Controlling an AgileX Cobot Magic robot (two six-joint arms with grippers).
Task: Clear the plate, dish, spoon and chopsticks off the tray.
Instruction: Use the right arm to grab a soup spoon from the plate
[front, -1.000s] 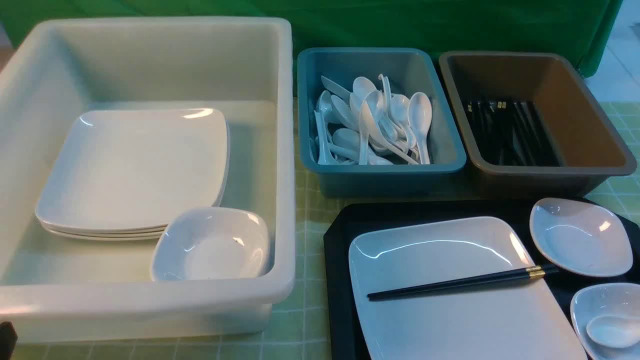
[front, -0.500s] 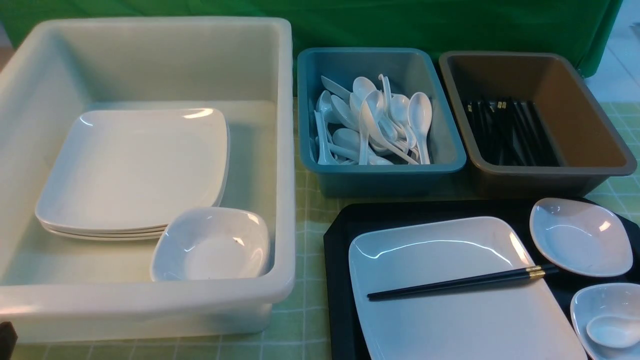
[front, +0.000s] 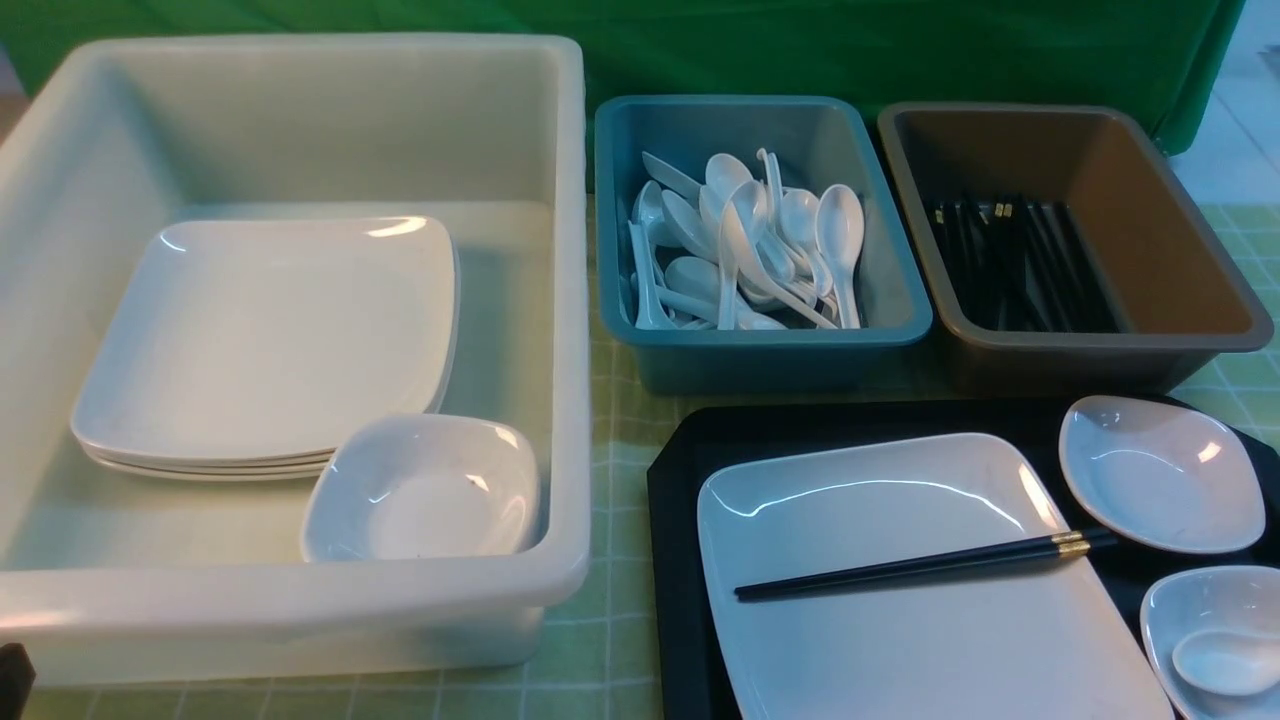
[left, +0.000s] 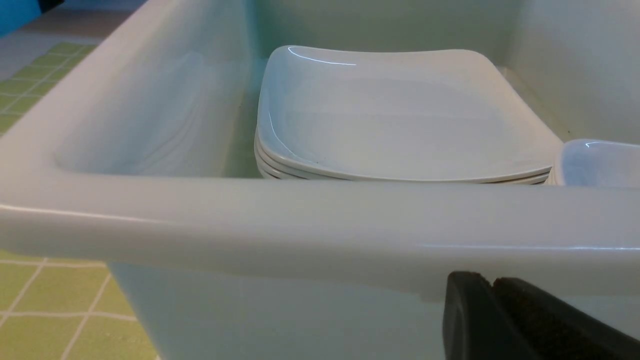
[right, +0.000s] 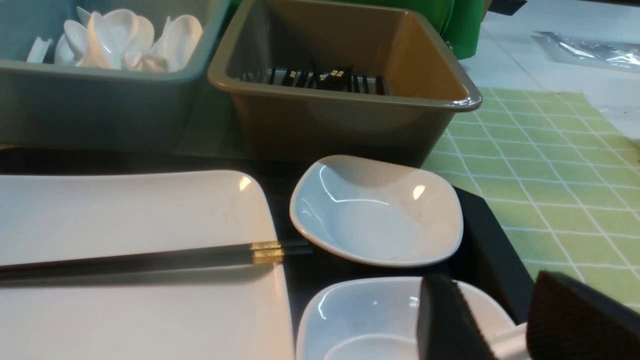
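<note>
Front view gives us the black tray (front: 680, 470) at 5 o'clock on the desk (front: 610, 640). The plate (front: 900, 660) lies flat on it. The chopsticks (front: 920, 565) rest across the plate, with their gold bands past its 3 o'clock edge. At 2 o'clock from the plate sits one dish (front: 1160, 475). At 4 o'clock a second dish (front: 1165, 610) holds the spoon (front: 1225, 662).

From the right wrist we see the right gripper (right: 492, 280) with its jaws apart above that second dish, gripping nothing. From the left wrist, the left gripper (left: 487, 280) has its fingers pressed together just outside the white tub (front: 570, 300). The tub stands at 9 o'clock and holds stacked plates (front: 270, 340).
</note>
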